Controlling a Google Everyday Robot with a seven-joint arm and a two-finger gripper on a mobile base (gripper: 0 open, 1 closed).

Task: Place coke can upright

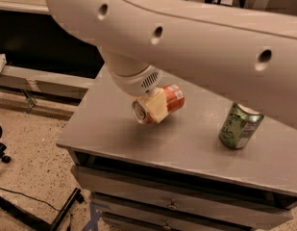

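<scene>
The coke can [173, 99] is held sideways by the gripper [155, 108] over the table [102, 126]; a green can [240, 127] is seen upright, right.

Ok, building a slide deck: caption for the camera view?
The gripper holds the coke can tilted on its side over the grey cabinet top, green can upright nearby.
</scene>
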